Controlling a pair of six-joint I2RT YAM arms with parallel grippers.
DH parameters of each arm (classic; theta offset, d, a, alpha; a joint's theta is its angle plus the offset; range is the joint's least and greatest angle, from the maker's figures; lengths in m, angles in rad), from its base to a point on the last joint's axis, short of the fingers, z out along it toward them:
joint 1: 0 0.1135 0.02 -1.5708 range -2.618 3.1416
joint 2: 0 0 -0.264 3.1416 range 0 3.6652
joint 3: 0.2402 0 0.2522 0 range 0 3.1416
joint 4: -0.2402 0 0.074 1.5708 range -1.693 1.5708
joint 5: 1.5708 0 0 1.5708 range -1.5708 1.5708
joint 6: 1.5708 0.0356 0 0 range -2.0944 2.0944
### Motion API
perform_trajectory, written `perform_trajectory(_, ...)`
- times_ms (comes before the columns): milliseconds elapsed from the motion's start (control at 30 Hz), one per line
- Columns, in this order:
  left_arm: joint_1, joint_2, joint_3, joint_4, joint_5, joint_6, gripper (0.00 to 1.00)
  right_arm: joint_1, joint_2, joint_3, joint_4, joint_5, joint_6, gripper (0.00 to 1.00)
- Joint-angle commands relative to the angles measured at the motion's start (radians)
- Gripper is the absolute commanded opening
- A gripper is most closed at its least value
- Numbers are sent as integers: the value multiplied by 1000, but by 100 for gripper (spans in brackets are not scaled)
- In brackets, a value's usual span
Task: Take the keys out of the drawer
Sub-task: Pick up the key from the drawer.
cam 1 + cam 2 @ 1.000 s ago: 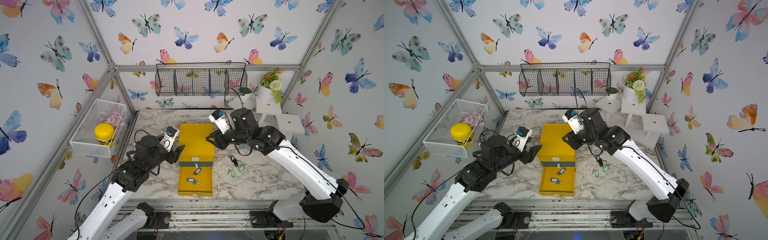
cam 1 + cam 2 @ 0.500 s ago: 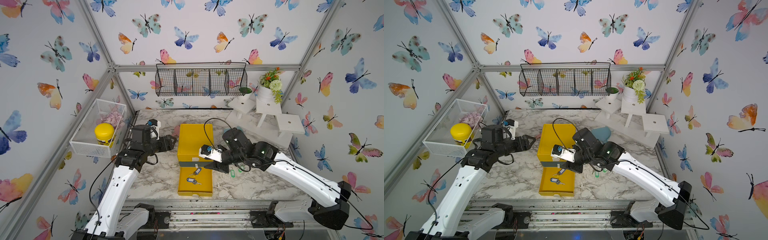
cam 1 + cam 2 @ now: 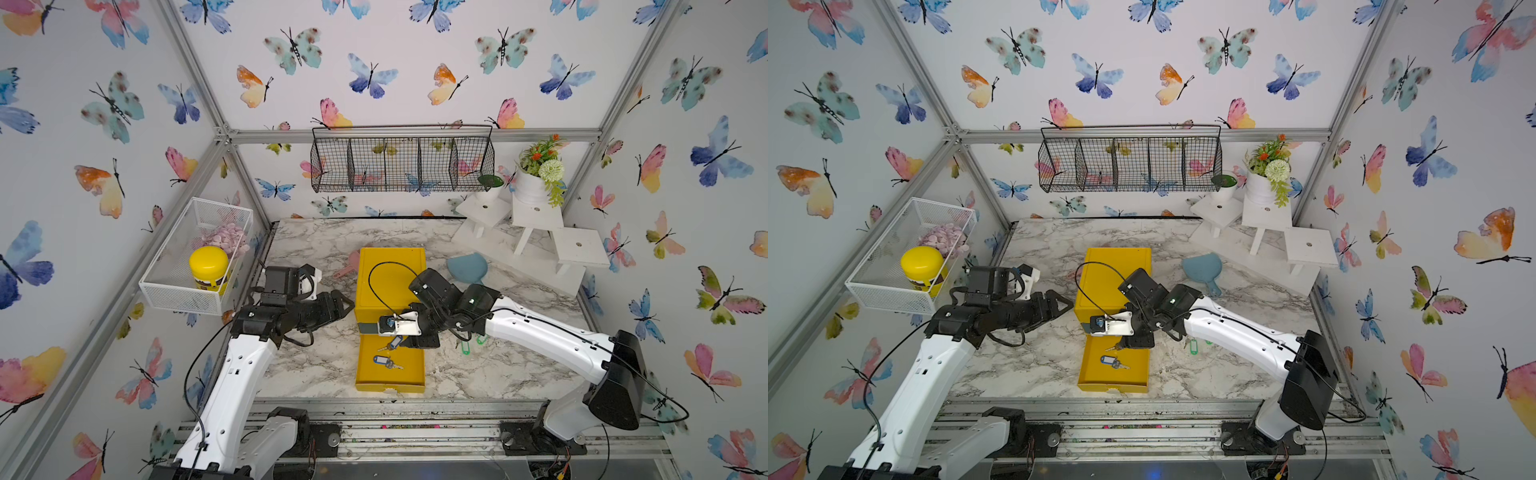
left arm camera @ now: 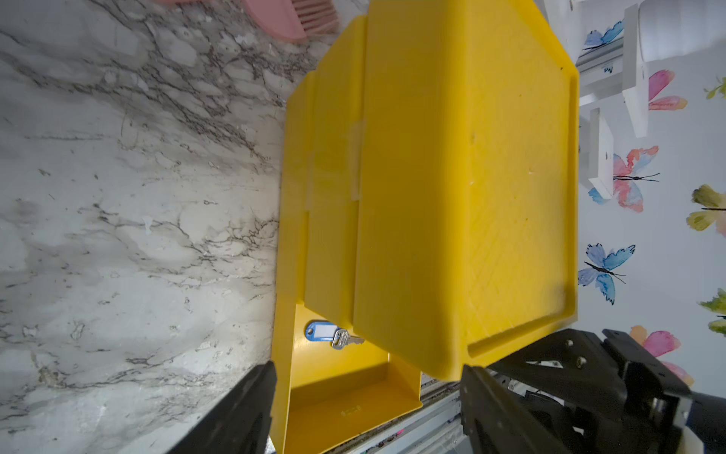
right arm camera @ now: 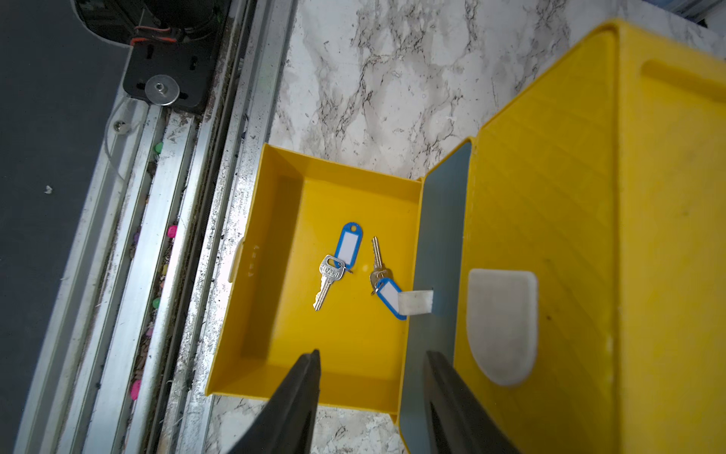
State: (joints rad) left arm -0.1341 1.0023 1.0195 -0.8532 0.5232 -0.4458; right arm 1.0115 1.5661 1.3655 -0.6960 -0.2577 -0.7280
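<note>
The yellow drawer (image 3: 370,380) stands pulled out toward the front edge from its yellow box (image 3: 390,274). Two of the keys, both with blue tags, lie inside it: one (image 3: 384,361) (image 5: 347,245) mid-tray, the other (image 3: 392,344) (image 5: 387,293) close to the box front. Green-tagged keys (image 3: 465,347) (image 3: 1192,346) lie on the marble right of the drawer, partly under my right arm. My right gripper (image 5: 372,353) (image 3: 419,343) hovers open over the drawer's right side, nothing between its fingers. My left gripper (image 3: 343,305) (image 4: 369,408) is open beside the box's left wall.
A pink brush (image 3: 347,266) lies at the box's back left and a blue scoop (image 3: 467,266) at its back right. White stands with a flower pot (image 3: 536,187) fill the back right corner. A wire basket with a yellow-lidded jar (image 3: 208,266) hangs on the left wall.
My right arm swung from the back of the box down to the open drawer, its jaws spreading wider. My left gripper drew back a little from the box's left side and opened further.
</note>
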Motion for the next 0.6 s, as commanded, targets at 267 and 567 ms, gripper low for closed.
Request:
perform_trajectory(267, 53, -11, -54, -109, 94, -6, 79, 4, 75, -55, 87, -42, -30, 46)
perform_trajectory(567, 54, -11, -109, -116, 81, 8, 78, 4, 79, -93, 114, -31, -67, 38)
